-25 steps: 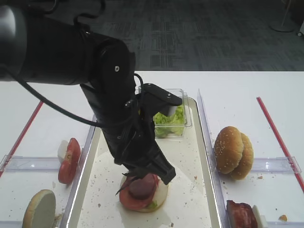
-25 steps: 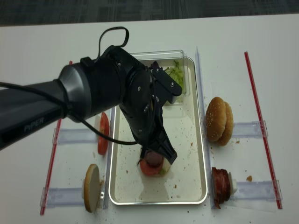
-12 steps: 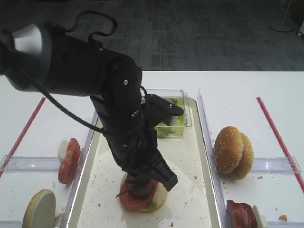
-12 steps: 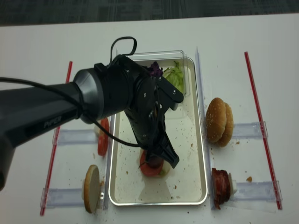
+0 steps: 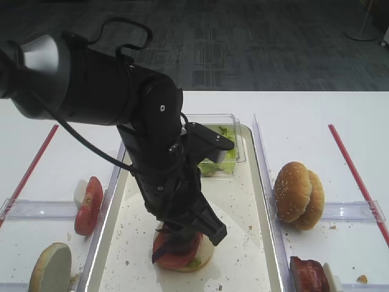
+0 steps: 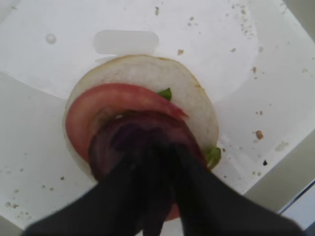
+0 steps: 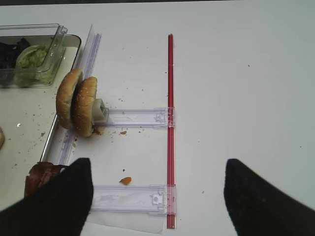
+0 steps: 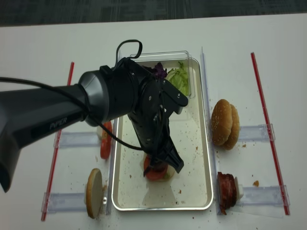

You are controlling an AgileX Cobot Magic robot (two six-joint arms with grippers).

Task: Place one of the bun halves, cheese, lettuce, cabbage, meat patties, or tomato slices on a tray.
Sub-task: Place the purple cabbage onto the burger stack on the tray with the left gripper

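Cabbage (image 6: pixel 142 147) now rests on the stack in the tray (image 5: pixel 243 243), toward the tray's near end: bun half (image 6: pixel 147 73), tomato slice (image 6: pixel 88 105), meat patty (image 6: pixel 106 150) and dark shreds on top. Over the last second the left gripper (image 5: pixel 185 234) has sunk from just above the stack onto it, and its jaws have begun to part, so the release looks underway. The right gripper (image 7: pixel 157 201) hangs wide apart and empty over the tabletop's right side.

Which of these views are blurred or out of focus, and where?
Left wrist view: the left gripper is a dark, unfocused mass; the tomato slice is soft. Right wrist view: the right gripper's fingers are blurred; the bun halves are sharp.
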